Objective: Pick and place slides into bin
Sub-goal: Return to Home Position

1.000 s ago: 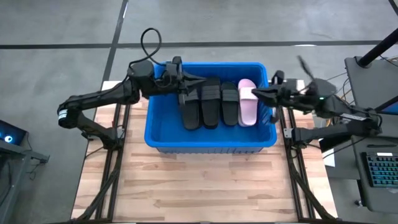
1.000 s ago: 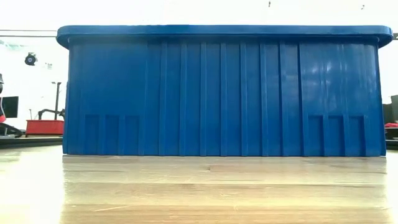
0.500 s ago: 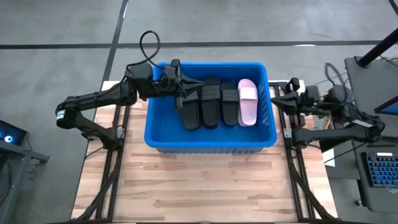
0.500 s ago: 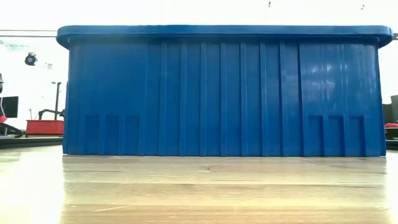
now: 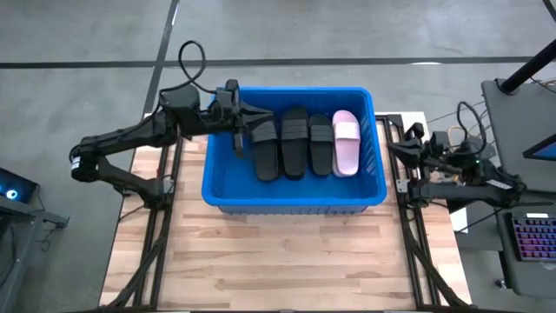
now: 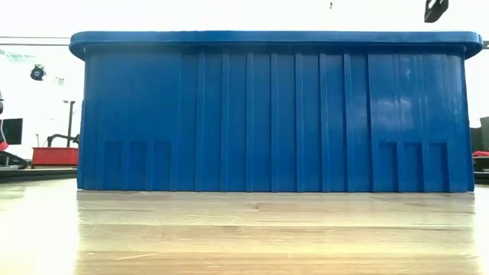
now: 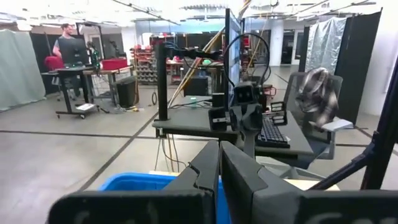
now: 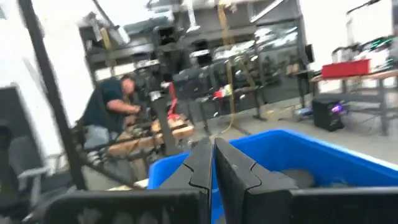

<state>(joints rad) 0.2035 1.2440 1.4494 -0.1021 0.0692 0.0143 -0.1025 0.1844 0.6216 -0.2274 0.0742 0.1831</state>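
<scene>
The right arm has pulled back from the bin (image 5: 295,202). The right gripper (image 5: 393,148) was over the bin's right side one second ago. Now it sits off to the right of the bin, past the rim. The left gripper (image 5: 261,117) has slid a little to the left. It hangs over the far left corner of the bin.

The left gripper's two dark fingers (image 7: 205,171) are pressed close together with nothing between them. The right gripper's fingers (image 8: 200,165) are pressed close together too, and they hold nothing.

The big blue bin stands on the far half of the wooden table (image 5: 278,261). The slides lie in it side by side, toward the far wall. From left to right there are three black slides (image 5: 294,143) and then one pink slide (image 5: 346,142). They touch each other. I cannot tell if more slides lie under them.

From table height, the ribbed blue wall of the bin (image 6: 267,114) fills the view. A small dark bit of an arm (image 6: 435,9) shows above its right end.

Far off in the room, a person (image 7: 65,37) stands at a desk. Another person (image 8: 112,106) bends over a bench.
</scene>
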